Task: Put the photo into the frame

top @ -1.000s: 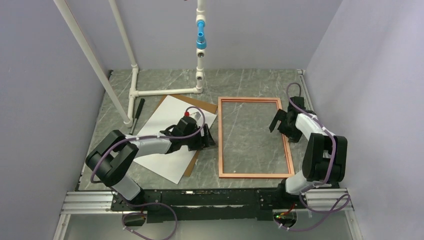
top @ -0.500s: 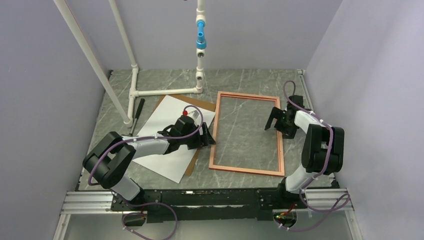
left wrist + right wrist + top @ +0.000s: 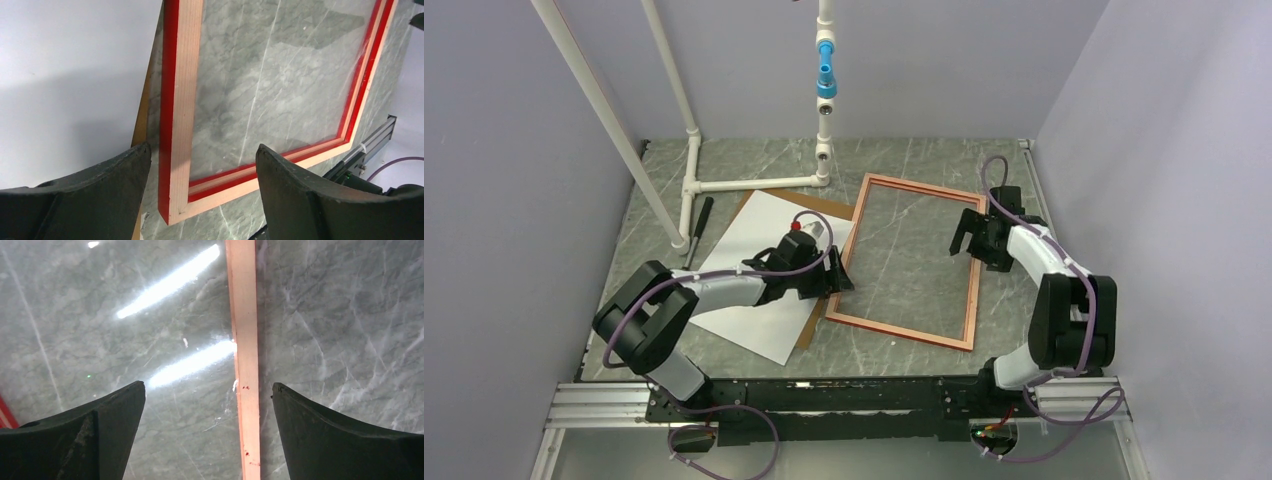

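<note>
Frame (image 3: 899, 333) lies flat on table (image 3: 924, 160), wood side up, far end skewed twd 1 o'clock. L gripper (image 3: 837, 275) released, jaws wide, straddling rail nr its 8 o'clock corner. R gripper (image 3: 969, 237) also released, over 3 o'clock rail. Photo (image 3: 744, 240) white side up on board (image 3: 824, 205), 9 o'clock of frame.

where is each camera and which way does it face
Top external: high behind, looking down on the left arm, the right arm, the frame and the photo.
Left wrist: on the left arm, looking past the open left gripper at a frame corner.
Right wrist: on the right arm, looking down past the open right gripper at a frame rail.
Shared by all: the frame.
</note>
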Available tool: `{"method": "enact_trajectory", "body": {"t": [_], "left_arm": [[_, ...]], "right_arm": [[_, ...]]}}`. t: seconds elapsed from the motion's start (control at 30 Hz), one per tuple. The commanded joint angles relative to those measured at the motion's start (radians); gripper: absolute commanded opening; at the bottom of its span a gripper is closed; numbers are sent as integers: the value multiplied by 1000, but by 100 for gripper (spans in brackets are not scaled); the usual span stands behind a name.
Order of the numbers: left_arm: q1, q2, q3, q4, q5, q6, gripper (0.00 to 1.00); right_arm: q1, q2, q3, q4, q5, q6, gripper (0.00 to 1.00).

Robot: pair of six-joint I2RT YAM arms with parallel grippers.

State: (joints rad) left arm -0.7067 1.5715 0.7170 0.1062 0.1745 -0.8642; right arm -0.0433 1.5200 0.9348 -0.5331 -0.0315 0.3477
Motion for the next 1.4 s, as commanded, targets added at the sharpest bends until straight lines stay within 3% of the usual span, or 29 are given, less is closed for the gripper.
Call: {"method": "enact_trajectory", "body": {"t": [0.0, 0.27, 0.87, 1.37], "left_arm": [[4, 33, 42, -65, -65, 55, 80], [1, 101, 51, -14, -2, 47, 75], [-10, 139, 69, -10, 25, 49, 73], [-30, 135, 78, -10, 35, 42, 72]], "right_arm": [[28, -72, -7, -29, 45, 29, 99], [69, -58, -19, 17, -21, 59, 92], [144, 117, 51, 23, 108, 60, 96], [109, -38, 154, -50, 90, 73, 100]]}}
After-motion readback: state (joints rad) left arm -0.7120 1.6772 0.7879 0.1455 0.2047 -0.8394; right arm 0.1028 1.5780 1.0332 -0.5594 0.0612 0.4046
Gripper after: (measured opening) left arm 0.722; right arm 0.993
